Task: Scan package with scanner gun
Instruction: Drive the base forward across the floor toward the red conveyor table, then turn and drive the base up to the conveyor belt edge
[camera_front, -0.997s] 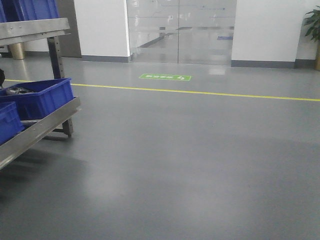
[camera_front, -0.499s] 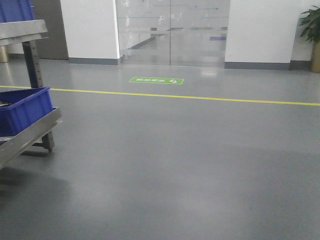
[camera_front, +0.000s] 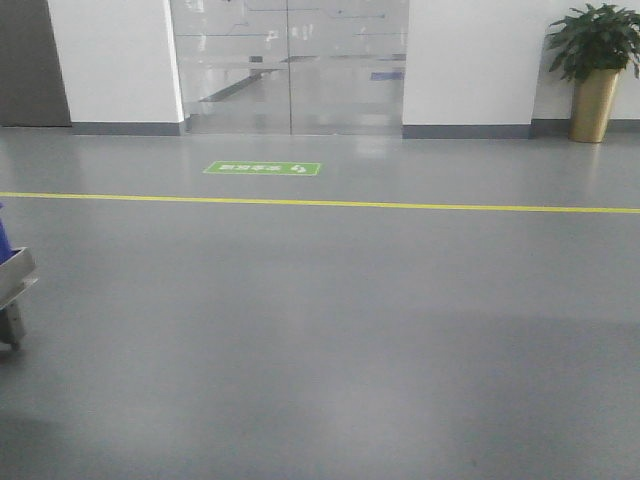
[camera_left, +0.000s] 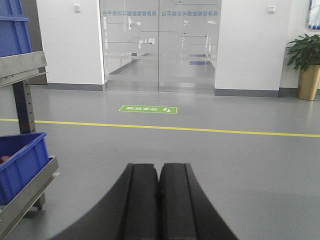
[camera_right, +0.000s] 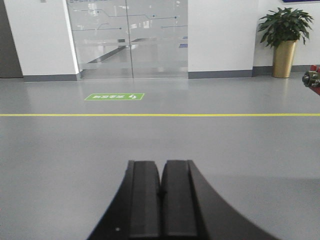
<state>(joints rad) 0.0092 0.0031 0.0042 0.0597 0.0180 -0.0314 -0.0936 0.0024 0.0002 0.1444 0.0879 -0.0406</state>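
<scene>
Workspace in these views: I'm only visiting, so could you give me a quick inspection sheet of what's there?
Surface: smooth grey floor crossed by a yellow painted line; no table seen.
Job's things: nothing seen.
Clutter: blue plastic bin on a metal rack, at the left of the left wrist view.
Claws: left claw and right claw both shut, holding nothing.
Cables: nothing seen.
Surroundings: frosted glass doors, green floor sign, potted plant in gold pot.
</scene>
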